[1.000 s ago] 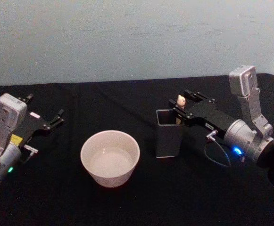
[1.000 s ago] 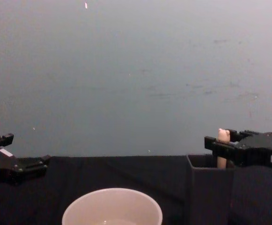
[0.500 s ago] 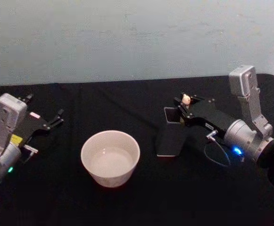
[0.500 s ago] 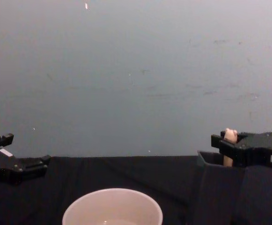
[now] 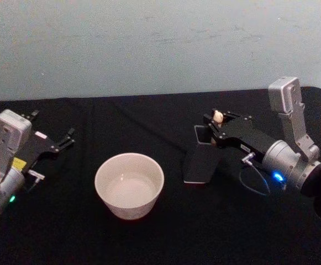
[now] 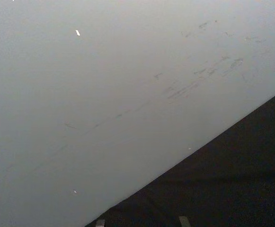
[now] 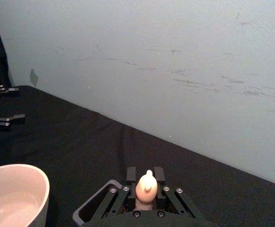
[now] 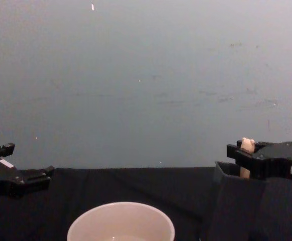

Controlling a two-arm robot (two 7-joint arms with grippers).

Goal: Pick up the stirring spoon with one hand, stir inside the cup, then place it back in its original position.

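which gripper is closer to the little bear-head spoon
Right. The right gripper is shut on the slim beige bear-head stirring spoon, at the dark grey square holder. The left gripper is open, far off past the round cream-white cup.

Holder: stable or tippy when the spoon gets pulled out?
Probably tippy: the holder is tall and narrow and leans, with the right gripper shut on the spoon at its mouth. Likely light, so it could drag along with the spoon. The left gripper idles, open.
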